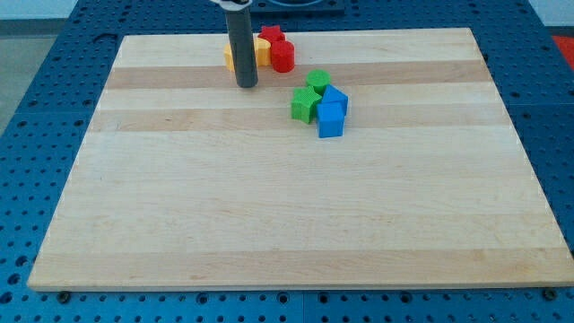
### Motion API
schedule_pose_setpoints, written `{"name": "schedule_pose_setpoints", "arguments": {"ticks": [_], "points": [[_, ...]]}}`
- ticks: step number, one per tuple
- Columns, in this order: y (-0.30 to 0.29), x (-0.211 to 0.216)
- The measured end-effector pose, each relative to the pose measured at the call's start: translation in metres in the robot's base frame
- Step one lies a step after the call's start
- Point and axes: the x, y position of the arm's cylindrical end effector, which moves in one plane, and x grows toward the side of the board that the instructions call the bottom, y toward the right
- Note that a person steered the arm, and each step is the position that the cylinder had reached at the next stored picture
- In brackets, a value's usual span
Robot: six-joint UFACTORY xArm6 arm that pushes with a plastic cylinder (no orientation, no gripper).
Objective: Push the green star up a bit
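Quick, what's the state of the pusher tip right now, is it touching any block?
My tip: no gripper, holding nothing; it sits just below the yellow block, left of the green star, apart from the star.

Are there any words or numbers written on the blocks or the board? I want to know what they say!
None: no words, numbers, labels or signs can be read anywhere in the camera view.
The wooden board is bare wood grain.
The green star, the other green block, the blue blocks, the red blocks and the yellow block are plain coloured.
My tip, to the star's upper left, carries no marking.
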Motion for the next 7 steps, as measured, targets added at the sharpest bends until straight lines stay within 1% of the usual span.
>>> {"name": "schedule_pose_setpoints", "arguments": {"ticks": [1,2,7], "points": [[0.0000,0.0223],[0.0001,0.0319],[-0.0056,0.0314]]}}
